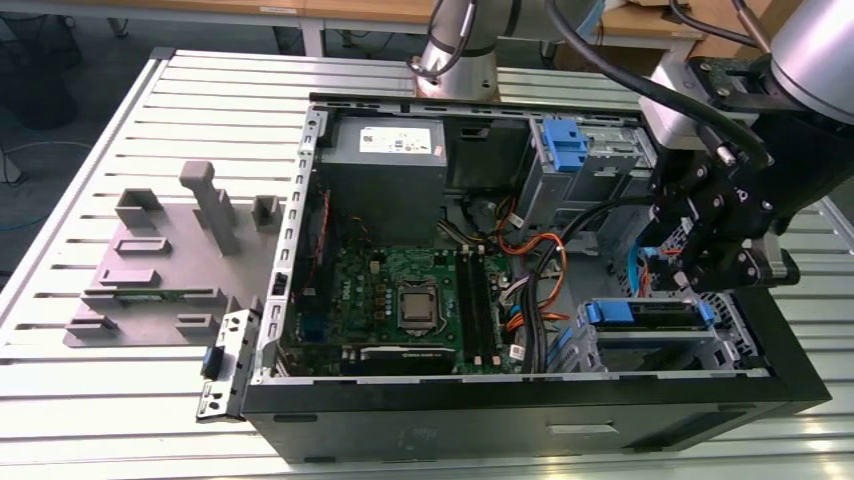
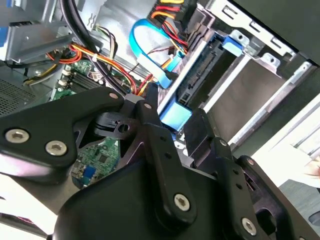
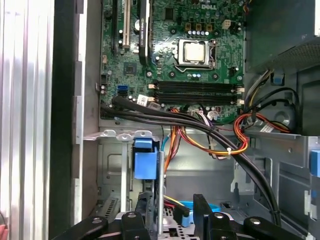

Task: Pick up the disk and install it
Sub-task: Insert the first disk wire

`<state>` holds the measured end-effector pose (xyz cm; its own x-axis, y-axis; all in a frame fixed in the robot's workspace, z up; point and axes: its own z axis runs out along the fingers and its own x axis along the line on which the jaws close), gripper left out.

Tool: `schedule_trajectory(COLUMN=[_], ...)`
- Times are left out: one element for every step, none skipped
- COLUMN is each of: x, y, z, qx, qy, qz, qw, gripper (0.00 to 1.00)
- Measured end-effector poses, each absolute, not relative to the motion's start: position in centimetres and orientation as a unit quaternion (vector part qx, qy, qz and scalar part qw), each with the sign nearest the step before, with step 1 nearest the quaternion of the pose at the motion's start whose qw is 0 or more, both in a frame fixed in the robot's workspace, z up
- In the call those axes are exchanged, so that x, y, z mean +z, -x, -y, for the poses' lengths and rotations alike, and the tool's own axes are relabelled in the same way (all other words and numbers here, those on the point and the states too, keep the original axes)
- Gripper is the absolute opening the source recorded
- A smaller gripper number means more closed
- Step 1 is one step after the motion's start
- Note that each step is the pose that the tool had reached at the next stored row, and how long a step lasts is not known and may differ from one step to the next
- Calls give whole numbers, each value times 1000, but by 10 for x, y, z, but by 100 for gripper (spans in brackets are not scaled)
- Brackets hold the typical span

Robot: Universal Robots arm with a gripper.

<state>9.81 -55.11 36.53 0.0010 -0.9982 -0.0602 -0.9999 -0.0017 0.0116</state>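
Observation:
The disk [image 1: 650, 316], silver with a blue bracket, lies seated in the drive cage [image 1: 731, 322] at the near corner of the open computer case, on the exterior view's right. My gripper [image 1: 701, 285] hangs just above the disk's blue end, close to it. In the second wrist view the bracket's blue tab [image 2: 175, 116] shows between the black fingers [image 2: 199, 131], with the disk's connector edge [image 2: 200, 80] running away from them. In the first wrist view the disk's blue end [image 3: 145, 162] sits just beyond my gripper [image 3: 172, 207], which is open, with wires showing in the gap.
The case holds a green motherboard [image 1: 400, 290], a grey power supply box [image 1: 387, 150], loose orange and black cables [image 1: 541, 255] and another blue-bracketed bay [image 1: 567, 145] at the back. A grey plastic stand [image 1: 160, 260] with upright posts sits on the slatted table [image 1: 120, 400] at the exterior view's left.

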Motion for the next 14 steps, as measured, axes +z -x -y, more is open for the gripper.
schedule_trajectory(x=[365, 365, 365, 364, 364, 363, 363, 362, 361, 360, 359, 358, 357, 356], y=[-99, -99, -100, -101, -103, -104, -105, -107, -109, -110, -111, -112, -113, -114], z=[550, 548, 547, 546, 544, 543, 542, 542, 541, 541, 541, 541, 541, 541], qx=[25, 25, 25, 25, 25, 25, 25, 25, 25, 25, 25, 25, 24, 24], qy=[707, 707, 707, 707, 707, 707, 707, 707, 708, 708, 709, 709, 709, 710], qz=[-706, -706, -706, -706, -706, -706, -706, -706, -706, -705, -705, -705, -704, -704], qw=[17, 17, 17, 17, 17, 17, 17, 17, 17, 17, 17, 16, 16, 15], gripper=[48, 48, 48, 48, 48, 48, 48, 48, 48, 48, 48, 48, 48, 48])
